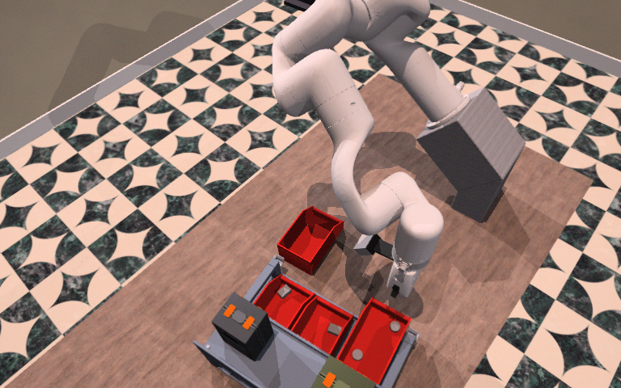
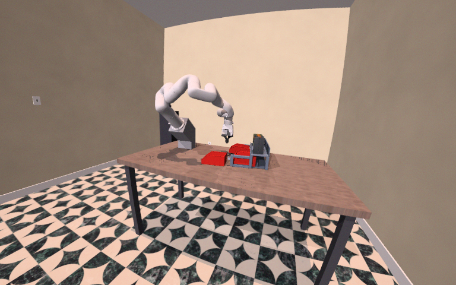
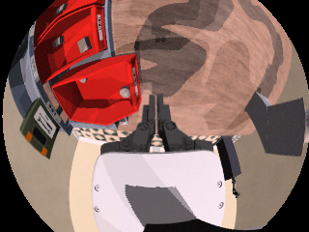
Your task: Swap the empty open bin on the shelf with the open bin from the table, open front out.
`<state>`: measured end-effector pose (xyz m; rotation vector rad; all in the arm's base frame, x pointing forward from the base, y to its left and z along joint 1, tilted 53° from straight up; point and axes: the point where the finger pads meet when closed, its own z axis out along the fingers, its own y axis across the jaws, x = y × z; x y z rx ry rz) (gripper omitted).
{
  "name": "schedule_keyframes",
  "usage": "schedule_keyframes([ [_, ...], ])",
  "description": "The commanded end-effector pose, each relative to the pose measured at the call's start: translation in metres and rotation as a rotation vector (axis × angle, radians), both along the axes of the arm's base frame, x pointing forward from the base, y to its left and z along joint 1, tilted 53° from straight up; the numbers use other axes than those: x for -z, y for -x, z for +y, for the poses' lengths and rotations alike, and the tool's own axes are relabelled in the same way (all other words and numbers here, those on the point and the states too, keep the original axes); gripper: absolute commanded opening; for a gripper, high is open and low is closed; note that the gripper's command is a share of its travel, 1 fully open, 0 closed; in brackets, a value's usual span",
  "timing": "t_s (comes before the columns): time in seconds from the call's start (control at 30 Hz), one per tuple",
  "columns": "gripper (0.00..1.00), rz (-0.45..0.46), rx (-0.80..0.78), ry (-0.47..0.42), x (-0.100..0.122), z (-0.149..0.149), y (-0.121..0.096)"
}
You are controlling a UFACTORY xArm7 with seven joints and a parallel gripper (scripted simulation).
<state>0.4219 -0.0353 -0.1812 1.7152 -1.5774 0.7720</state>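
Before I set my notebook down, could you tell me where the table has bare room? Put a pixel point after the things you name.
Between the lone bin (image 1: 299,255) (image 2: 214,158) and the arm's base (image 1: 462,169) (image 2: 184,134), wood lies bare. The shelf (image 1: 274,269) (image 2: 240,165) is crowded with bins.
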Motion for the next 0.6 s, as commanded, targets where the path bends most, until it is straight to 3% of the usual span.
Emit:
schedule_keyframes([
  [0.0,0.0,-0.002,-0.003,-0.004,0.008,-0.009,-0.001],
  [0.57,0.0,-0.002,-0.003,-0.004,0.037,-0.046,-0.001],
])
